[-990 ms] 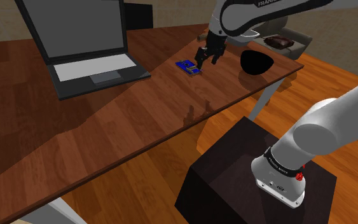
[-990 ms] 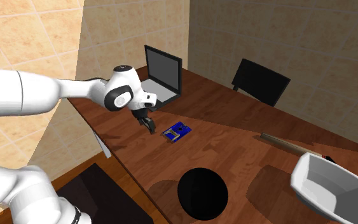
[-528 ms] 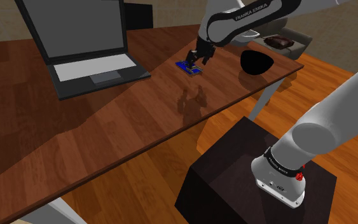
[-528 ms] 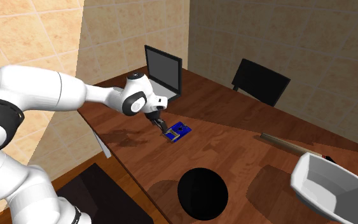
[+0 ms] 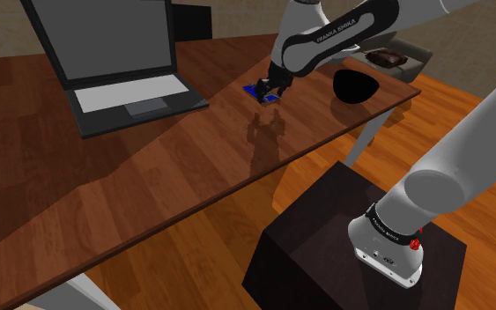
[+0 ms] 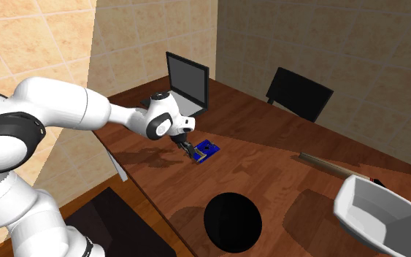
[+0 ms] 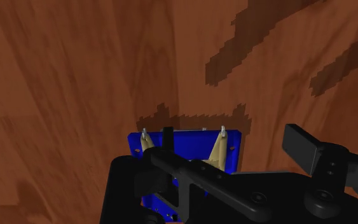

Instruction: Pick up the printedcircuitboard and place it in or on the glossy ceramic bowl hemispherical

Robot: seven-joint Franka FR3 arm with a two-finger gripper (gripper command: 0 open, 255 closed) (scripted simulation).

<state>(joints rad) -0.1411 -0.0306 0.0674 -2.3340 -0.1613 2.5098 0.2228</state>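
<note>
A small blue rectangular printed circuit board [image 5: 260, 91] [image 6: 206, 151] [image 7: 190, 149] lies flat on the brown wood-grain worktop [image 5: 149, 167] [image 6: 269, 153], well apart from the black hemispherical bowl [image 5: 354, 85] [image 6: 231, 223]. The bowl stands upright near the worktop's edge. In the shoulder view the board is off to the bowl's side toward that view's left. In the second exterior view it lies farther in from the edge than the bowl. The all-black two-finger hand [image 5: 271, 85] [image 6: 190, 149] sits low at the board, on the end that faces the bowl in the shoulder view, at the tip of the white arm [image 5: 334, 31] [image 6: 72, 117]. In the wrist view its fingers [image 7: 303, 146] stand wide apart, one thin black finger over the blue surface and the other past the board's edge above bare wood. The board is not clasped between them, and I cannot tell whether either finger touches it. Two pale tan pointed parts with grey tips stand up from the board. An open laptop with a black lid and grey keyboard deck [image 5: 114, 70] [image 6: 185, 84] rests on the worktop beyond the board as seen from the bowl. A white angular tub [image 6: 379, 215] sits near the bowl, toward the second exterior view's right. A black chair [image 6: 298, 93] stands at the worktop's side opposite the bowl. The dark box stand [image 5: 316, 229] is on the wooden floor, below the bowl's edge of the worktop.
</note>
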